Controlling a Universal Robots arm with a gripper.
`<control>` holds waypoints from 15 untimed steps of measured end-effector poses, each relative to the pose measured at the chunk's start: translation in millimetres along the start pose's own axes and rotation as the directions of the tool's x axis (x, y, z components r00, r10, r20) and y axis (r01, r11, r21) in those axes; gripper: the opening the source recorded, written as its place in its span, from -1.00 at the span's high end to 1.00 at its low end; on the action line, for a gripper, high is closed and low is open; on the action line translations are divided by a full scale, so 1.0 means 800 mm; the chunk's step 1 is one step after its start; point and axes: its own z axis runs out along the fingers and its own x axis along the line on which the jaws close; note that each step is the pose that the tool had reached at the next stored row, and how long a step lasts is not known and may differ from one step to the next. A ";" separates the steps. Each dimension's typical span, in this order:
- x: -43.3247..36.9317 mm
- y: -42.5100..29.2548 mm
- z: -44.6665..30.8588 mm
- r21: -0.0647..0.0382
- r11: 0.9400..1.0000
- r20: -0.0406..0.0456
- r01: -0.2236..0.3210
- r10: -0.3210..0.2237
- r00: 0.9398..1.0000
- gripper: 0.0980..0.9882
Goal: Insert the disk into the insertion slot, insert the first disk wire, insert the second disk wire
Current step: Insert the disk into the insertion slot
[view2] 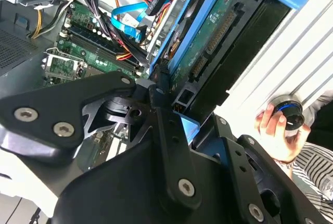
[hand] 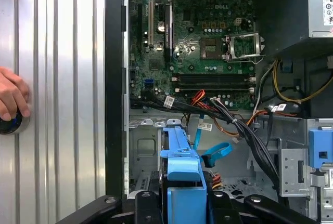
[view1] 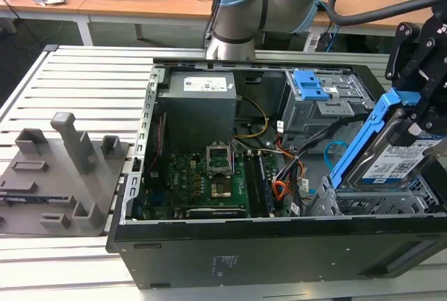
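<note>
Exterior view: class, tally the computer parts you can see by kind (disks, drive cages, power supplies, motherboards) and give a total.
disk: 1
drive cages: 2, the insertion slot and the taller cage
power supply: 1
motherboard: 1
Total: 5

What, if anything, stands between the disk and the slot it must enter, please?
Nothing visible does: the tilted disk has its lower edge at the top of the slot. The light-blue cable loops close beside it, on the exterior view's left.
</note>
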 end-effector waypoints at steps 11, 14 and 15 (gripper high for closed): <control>0.000 -0.0008 0.0216 0.000 1.000 0.000 0.000 0.000 1.000 0.40; 0.000 -0.0010 0.0264 0.000 1.000 0.000 0.000 0.000 1.000 0.40; 0.000 -0.0011 0.0285 0.000 1.000 0.000 0.000 0.000 1.000 0.40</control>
